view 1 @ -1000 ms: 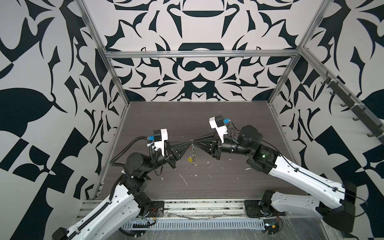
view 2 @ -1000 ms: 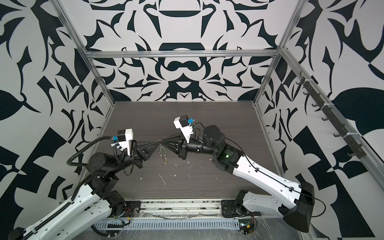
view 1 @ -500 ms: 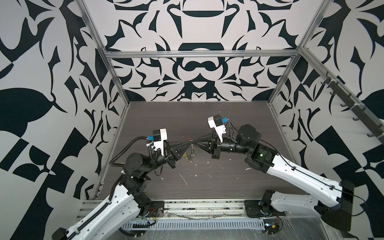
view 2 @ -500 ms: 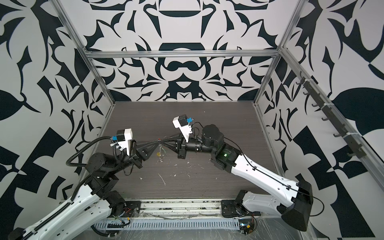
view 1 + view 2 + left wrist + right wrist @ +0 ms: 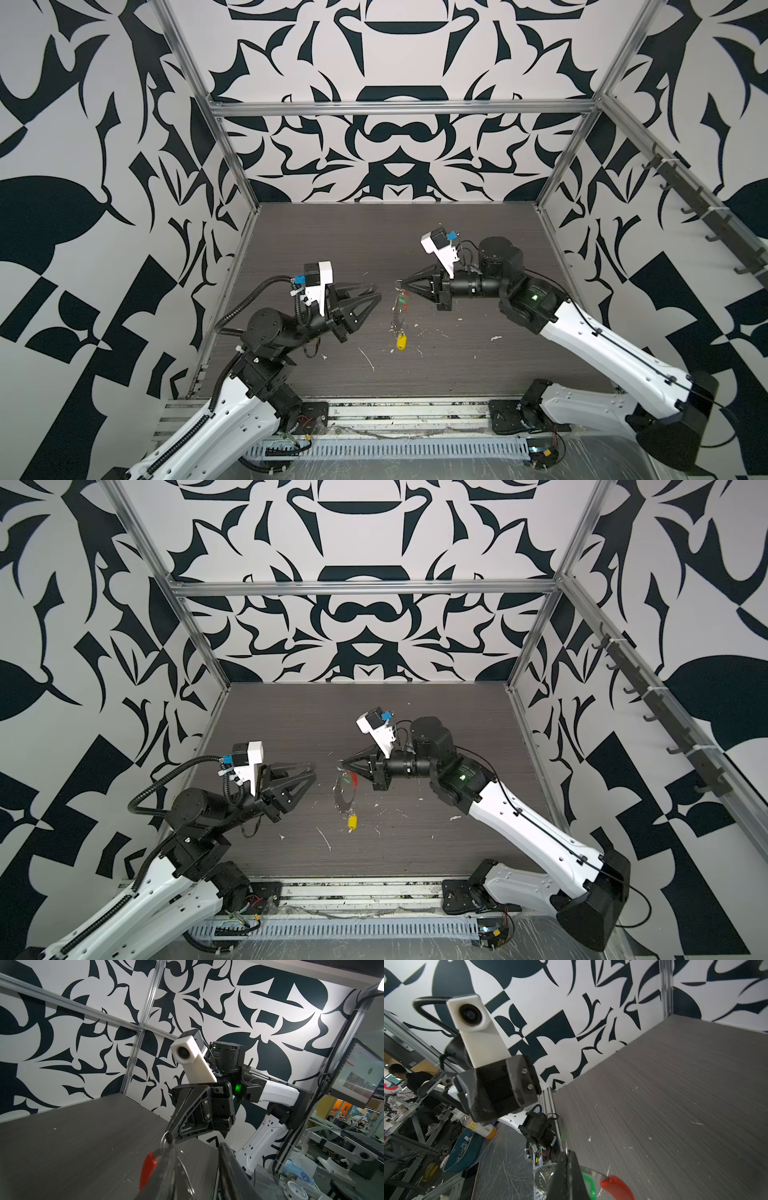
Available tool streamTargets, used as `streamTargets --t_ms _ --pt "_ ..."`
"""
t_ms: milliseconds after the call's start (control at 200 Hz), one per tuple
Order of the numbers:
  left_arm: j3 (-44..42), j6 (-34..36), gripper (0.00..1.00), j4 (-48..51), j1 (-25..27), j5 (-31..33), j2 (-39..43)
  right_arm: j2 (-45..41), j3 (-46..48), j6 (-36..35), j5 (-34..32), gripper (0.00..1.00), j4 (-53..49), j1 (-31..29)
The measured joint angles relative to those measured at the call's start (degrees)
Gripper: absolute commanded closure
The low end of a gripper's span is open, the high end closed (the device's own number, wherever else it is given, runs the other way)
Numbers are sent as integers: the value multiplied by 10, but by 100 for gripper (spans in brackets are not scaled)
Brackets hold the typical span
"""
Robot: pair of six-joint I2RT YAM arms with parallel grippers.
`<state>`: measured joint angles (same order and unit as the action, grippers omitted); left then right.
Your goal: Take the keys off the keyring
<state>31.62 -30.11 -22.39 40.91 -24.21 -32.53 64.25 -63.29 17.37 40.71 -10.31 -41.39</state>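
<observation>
Keyring (image 5: 397, 316) blurry, hangs mid-frame from pinched-shut right gripper (image 5: 401, 286); green key (image 5: 588, 1184) half hidden behind its fingers; left gripper (image 5: 378, 291) part-open, empty, clear gap between; yellow key (image 5: 401, 340) lowest.

Readable text: none | monitor screen (image 5: 353, 1072): blurred | bottle label (image 5: 473, 1125): illegible

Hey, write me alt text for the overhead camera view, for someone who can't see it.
The right gripper, jaws shut, holds the keyring hanging over a dark table, a yellow key at its lowest end. The left gripper hovers beside it, jaws open, touching nothing.
</observation>
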Motion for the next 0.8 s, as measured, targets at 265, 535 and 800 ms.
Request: streamTargets --t_ms 265,535,800 --pt "83 10 65 113 0 -47 -91 31 -86 -95 50 100 -134 9" --pt "96 10 73 158 0 -92 -133 54 -113 -138 68 100 -204 9" --pt "115 10 81 163 0 -113 -147 56 -132 -151 72 100 -230 9"
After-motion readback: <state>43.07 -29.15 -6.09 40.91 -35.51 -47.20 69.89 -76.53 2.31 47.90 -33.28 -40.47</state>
